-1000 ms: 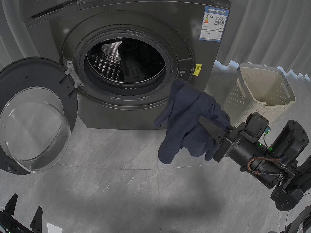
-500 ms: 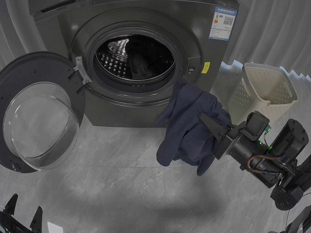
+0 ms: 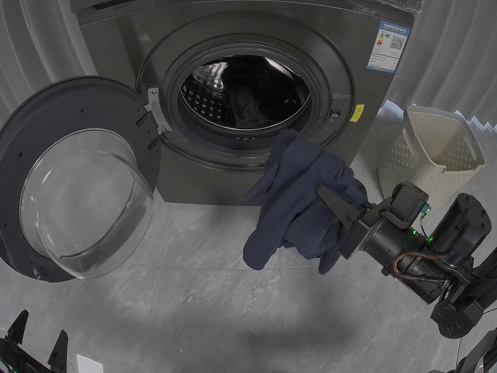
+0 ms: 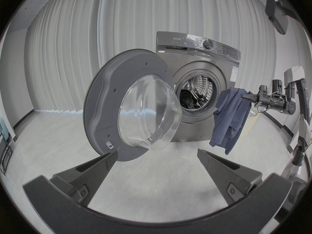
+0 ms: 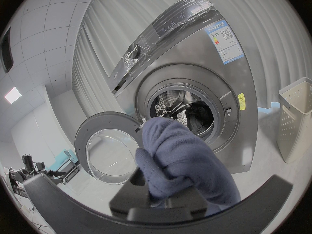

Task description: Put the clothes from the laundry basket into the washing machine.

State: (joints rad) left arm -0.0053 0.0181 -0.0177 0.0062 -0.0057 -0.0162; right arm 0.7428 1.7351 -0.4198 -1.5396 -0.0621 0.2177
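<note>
**Navy garment held up before the open washer**

The whole head picture has shifted since a second ago, so the camera has moved: the washing machine now lies further right in the frame and looms larger. Its round door is swung wide open on the robot's left. The left wrist view takes that door side-on, with its glass bowl bulging toward the camera, and also catches the control dial on the machine's top panel. Inside the drum lies a heap of dark clothes; the right wrist view looks straight in at them over the bunched cloth.

The laundry basket stands on the grey floor just beside the machine's right-hand corner, its perforated inner walls in view.

The navy garment hangs in front of the lower rim of the opening, outside the drum. Its place in the head frame is much as before, though the lower folds have swung a little. From the left wrist view it dangles clear of the floor.

The right tool pinches the garment near its upper fold, jaws pressed onto the cloth. The left tool sits low on the robot's left with its fingers spread wide apart, holding nothing.
</note>
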